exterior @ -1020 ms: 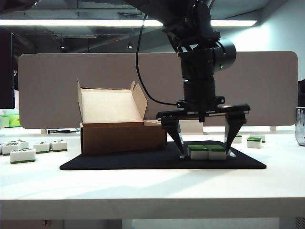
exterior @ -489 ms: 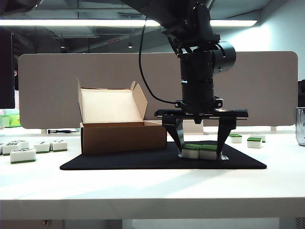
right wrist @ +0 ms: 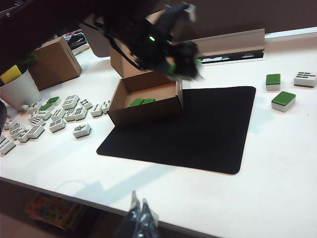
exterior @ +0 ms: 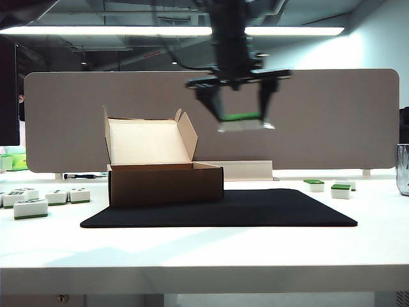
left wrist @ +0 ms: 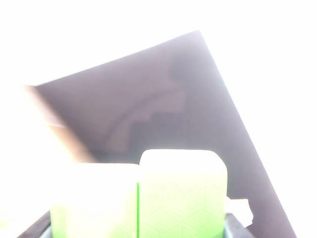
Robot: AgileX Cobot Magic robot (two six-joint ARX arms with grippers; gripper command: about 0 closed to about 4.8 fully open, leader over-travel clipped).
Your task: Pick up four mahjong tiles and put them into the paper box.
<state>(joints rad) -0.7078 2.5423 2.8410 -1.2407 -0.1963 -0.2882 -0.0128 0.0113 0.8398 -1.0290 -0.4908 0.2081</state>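
Left gripper [exterior: 241, 121] clamps two green-backed mahjong tiles [exterior: 241, 121] side by side, high at the paper box's [exterior: 165, 183] one o'clock, likely for clearing its wall; right gripper [right wrist: 140, 218] parked high, fingers together, empty.

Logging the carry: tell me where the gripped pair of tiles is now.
In the exterior view the two green-backed tiles hang mid-air in the left gripper, above the black mat and just right of the paper box.
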